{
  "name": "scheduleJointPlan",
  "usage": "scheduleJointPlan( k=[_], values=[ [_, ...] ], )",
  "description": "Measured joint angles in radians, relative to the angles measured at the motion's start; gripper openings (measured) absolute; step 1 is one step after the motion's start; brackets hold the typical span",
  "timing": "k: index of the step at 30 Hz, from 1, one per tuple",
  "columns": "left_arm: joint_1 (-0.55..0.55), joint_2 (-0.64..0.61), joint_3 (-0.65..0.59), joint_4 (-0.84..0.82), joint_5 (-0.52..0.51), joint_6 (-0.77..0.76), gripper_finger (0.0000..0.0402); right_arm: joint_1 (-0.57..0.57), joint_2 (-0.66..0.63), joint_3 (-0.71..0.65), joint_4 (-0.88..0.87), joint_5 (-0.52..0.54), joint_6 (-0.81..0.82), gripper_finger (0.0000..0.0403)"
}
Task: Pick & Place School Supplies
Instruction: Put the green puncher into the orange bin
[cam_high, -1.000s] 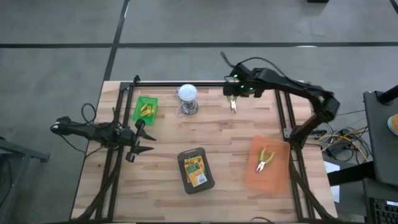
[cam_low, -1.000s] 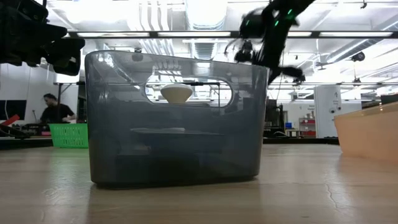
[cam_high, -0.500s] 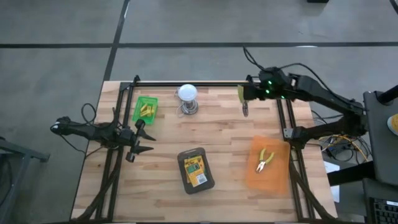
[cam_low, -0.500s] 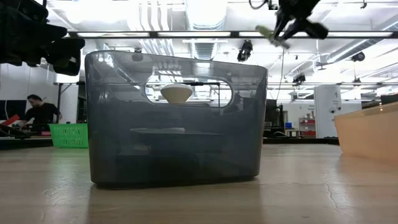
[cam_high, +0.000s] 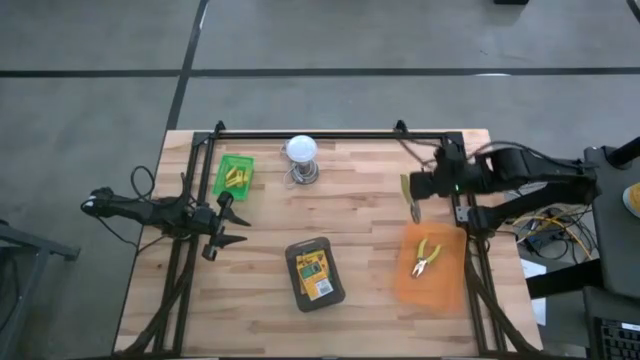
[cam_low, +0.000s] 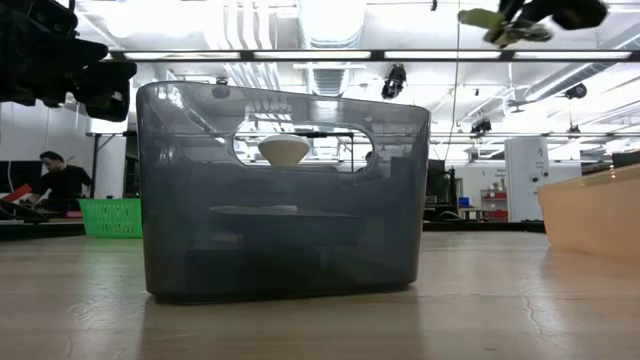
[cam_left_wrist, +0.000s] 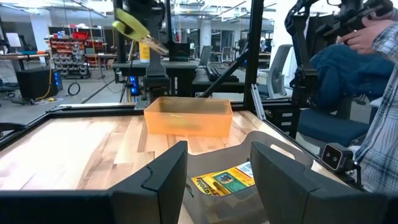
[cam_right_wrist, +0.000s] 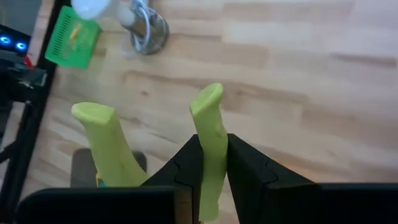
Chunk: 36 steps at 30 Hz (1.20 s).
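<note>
**Right tool carried green-handled pliers above the table, close to the orange tray**

The right tool (cam_high: 413, 190) hung above the table (cam_high: 350, 220) on its right side, just short of the orange tray (cam_high: 445, 285). Its fingers were clamped shut on one handle of a pair of green-handled pliers (cam_right_wrist: 208, 134); the second handle stuck out free beside the first. A second pair of pliers (cam_high: 428, 257) already lay in that tray.

The left tool (cam_high: 226, 229) waited over the table's left edge, half open, holding nothing that could be seen.

The crayon boxes (cam_high: 314, 277) lay inside the dark grey bin (cam_high: 298, 250) at the front middle of the table. The yellow stick-like pieces (cam_high: 235, 177) sat in the small green basket (cam_high: 222, 178) at the back left, with the white bulb on its metal base (cam_high: 302, 158) standing just beside it.

The hold on a single handle looked like the weak point. With the other handle loose, the pliers might swing or pivot in the fingers and slip out before reaching the tray. A release made too early, or with the pliers turned crosswise, might drop them on the tray's rim or onto the bare table. They might also land on the pair already inside and bounce out
</note>
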Motion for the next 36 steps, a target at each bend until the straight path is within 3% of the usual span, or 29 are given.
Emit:
scheduleJointPlan(
  k=[7, 15, 22, 30, 36],
  values=[
    [0.0, 0.0, 0.0, 0.0, 0.0, 0.0, 0.0181, 0.275, 0.028, 0.0, -0.157, 0.12, 0.345, 0.0054],
    [0.0, 0.0, 0.0, 0.0, 0.0, 0.0, 0.0181, 0.494, 0.137, -0.009, -0.308, 0.106, 0.72, 0.0054],
    [0.0, 0.0, 0.0, 0.0, 0.0, 0.0, 0.0181, 0.572, 0.224, -0.07, -0.308, -0.054, 0.912, 0.0054],
    [0.0, 0.0, 0.0, 0.0, 0.0, 0.0, 0.0181, 0.578, 0.315, -0.141, -0.307, -0.261, 0.975, 0.0054],
    [0.0, 0.0, 0.0, 0.0, 0.0, 0.0, 0.0181, 0.579, 0.339, -0.215, -0.286, -0.267, 0.994, 0.0054]
  ],
)
